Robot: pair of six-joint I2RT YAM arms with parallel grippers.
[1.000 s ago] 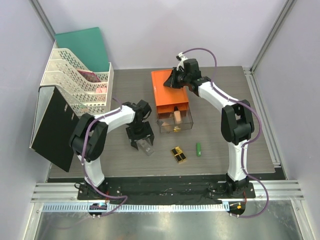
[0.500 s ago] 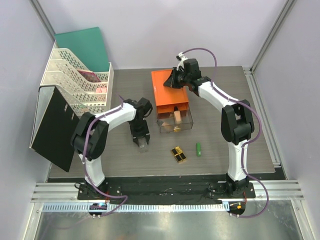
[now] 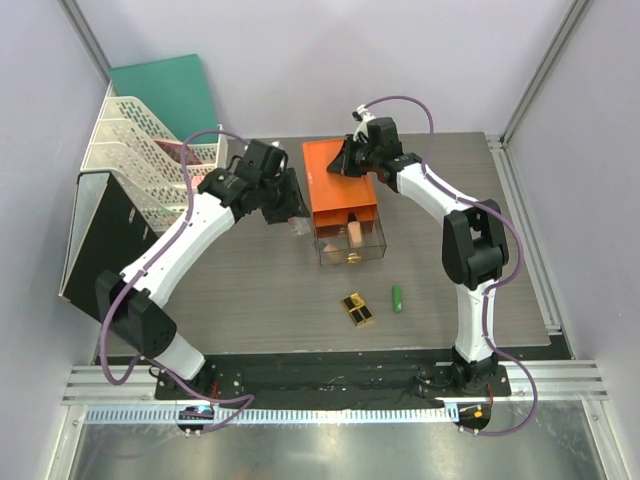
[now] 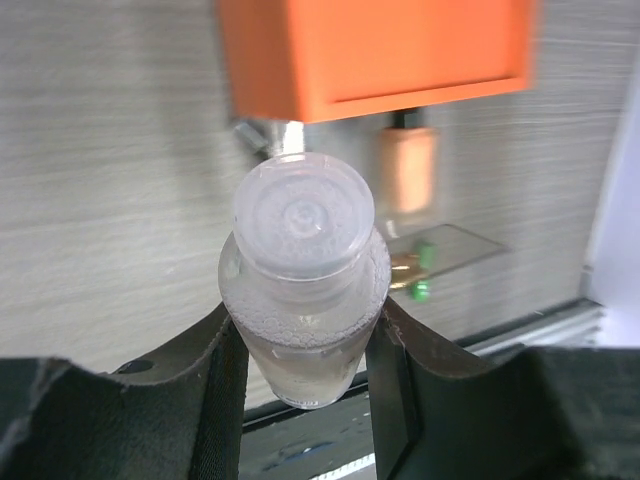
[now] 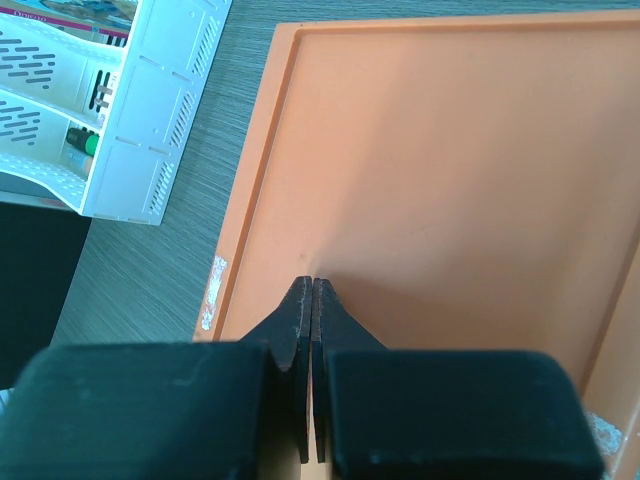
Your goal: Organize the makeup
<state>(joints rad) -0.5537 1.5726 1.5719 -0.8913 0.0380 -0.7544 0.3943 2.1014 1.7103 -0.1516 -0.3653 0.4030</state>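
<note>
Left gripper point(image 4: 305, 350) is about half open, its two dark fingers clamped on the sides of a clear bottle point(image 4: 303, 215). The bottle's round frosted end faces the wrist camera and no print can be read on it. In the top view the gripper holds this bottle above the table point(image 3: 250, 300), just beside the left front corner of the orange drawer box point(image 3: 340, 185).

Right gripper point(image 5: 313, 290) is fully closed with nothing between its fingers. Its tips rest on the flat orange top of the box, near the left rim. A small white sticker point(image 5: 213, 292) is stuck on the box's left edge, its marks too small to read.

The clear drawer point(image 3: 380, 240) is pulled out of the box front. A peach-filled bottle point(image 3: 354, 230) lies inside it, with something small and gold nearer the drawer's front wall.

In front of the drawer, well apart from it, lie a black-and-gold lipstick case point(image 3: 357, 309) and, just to its right, a small green tube point(image 3: 397, 298). Bare wood runs from there to the table's near edge.

Left of the box, a strip of bare table separates it from the white file tray point(image 3: 150, 165); the left arm reaches across this strip. Right of the box, bare table runs to the metal rail at the table's edge.
</note>
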